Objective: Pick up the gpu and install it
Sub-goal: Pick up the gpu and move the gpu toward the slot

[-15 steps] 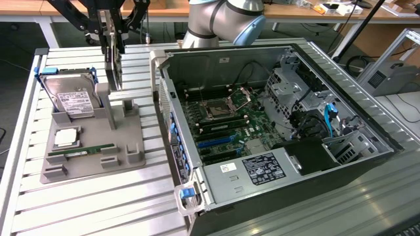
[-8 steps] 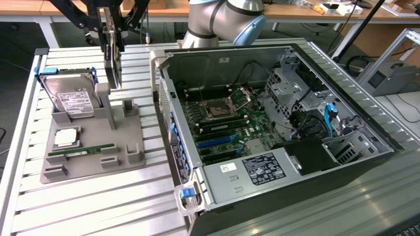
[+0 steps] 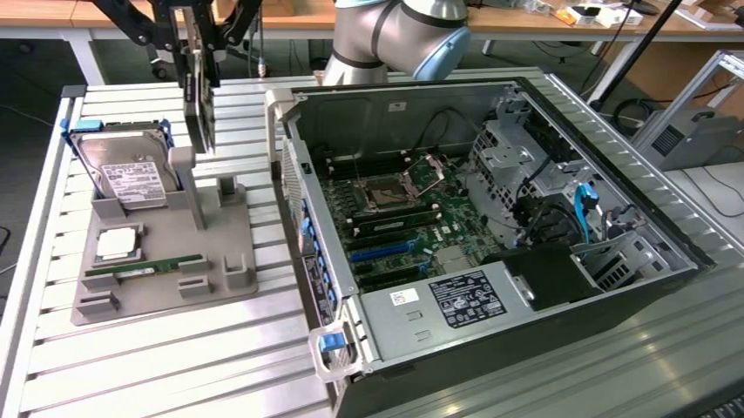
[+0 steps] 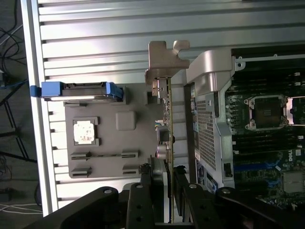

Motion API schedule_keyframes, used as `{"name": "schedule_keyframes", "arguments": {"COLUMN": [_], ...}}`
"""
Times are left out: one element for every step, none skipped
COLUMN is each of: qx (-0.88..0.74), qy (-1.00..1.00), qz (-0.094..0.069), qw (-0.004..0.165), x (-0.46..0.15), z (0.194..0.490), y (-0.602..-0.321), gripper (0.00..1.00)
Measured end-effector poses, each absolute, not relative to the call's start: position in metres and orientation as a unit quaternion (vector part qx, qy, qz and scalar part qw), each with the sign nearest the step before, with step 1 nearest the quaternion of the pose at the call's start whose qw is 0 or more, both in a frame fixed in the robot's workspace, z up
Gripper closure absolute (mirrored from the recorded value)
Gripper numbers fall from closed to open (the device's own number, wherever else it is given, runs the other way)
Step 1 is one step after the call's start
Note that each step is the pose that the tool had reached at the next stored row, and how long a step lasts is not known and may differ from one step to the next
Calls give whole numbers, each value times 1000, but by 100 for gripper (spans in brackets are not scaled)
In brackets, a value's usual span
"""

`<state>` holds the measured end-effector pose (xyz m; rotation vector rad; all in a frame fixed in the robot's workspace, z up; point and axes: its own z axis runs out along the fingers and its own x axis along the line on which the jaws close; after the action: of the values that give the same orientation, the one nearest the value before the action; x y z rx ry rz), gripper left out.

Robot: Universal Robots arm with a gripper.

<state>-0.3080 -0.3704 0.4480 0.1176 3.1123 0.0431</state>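
The black-linked gripper (image 3: 194, 39) has the gpu (image 3: 200, 104), a thin, dark, flat circuit card with a silvery metal end bracket, in the pick-up step.

Its jaws are clamped on the card's upper edge. The card hangs upright, edge-on, over the grey moulded parts tray (image 3: 152, 296), beside the open black tower case (image 3: 285, 174). It is clear of its stand. By my reckoning, installing it calls for squaring its lower edge to a slot on the green motherboard (image 3: 389, 213).
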Motion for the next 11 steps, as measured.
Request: {"name": "schedule_keyframes", "arguments": {"qx": [38, 38, 38, 38, 38, 38, 38, 38, 38, 38, 38], "qy": [999, 999, 999, 999, 999, 999, 999, 999, 999, 999, 999], "qz": [14, 14, 14, 14, 14, 14, 14, 14, 14, 14, 14], "qw": [13, 13, 13, 13, 13, 13, 13, 13, 13, 13, 13], "x": [-308, -308, -308, -308, -308, -308, -308, -308, -308, -308, -308], "z": [448, 449, 449, 450, 450, 451, 451, 452, 452, 453, 453], "y": [-370, -370, -370, -370, -370, -370, -370, -370, -370, -370, -370], "gripper": [70, 70, 70, 70, 70, 70, 70, 70, 70, 70, 70]}}
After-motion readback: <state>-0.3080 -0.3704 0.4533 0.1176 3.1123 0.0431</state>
